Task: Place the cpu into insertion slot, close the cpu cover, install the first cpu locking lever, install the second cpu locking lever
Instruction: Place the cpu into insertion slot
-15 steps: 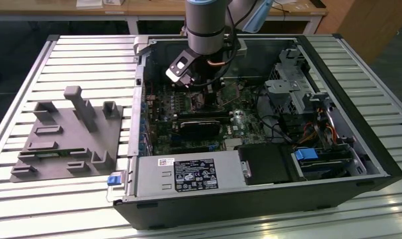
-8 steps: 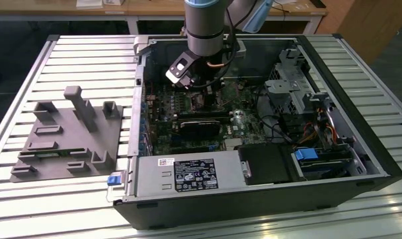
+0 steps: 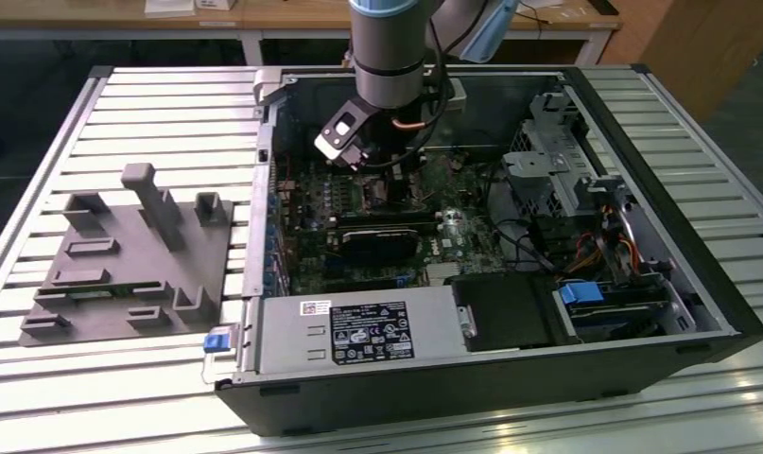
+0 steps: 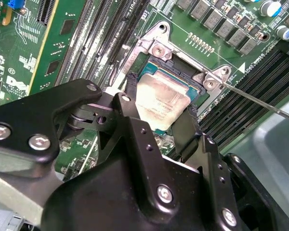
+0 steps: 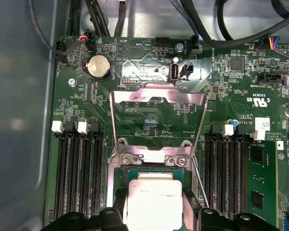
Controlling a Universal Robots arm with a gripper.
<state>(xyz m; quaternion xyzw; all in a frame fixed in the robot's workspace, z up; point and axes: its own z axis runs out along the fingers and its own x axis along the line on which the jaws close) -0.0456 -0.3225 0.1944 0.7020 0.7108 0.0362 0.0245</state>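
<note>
Gripper (image 4: 163,98) pinches cpu (image 4: 160,108) at insertion slot (image 4: 156,67) — in the exterior view, 12 o'clock of black block (image 3: 378,241) — best lowered flat, edges square.

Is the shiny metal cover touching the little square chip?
Apart. In the first wrist view the cpu cover is swung open, lifted clear of the cpu.

Room above the cpu (image 5: 151,204) is taken up by the gripper (image 4: 161,106). The socket is closely flanked by memory slots (image 5: 79,168). Beyond it the cpu cover (image 5: 156,120) is swung open, with a thin lever rod (image 4: 260,103) alongside. A grey fixture sits at the exterior view's left of the computer case (image 3: 482,397).
</note>
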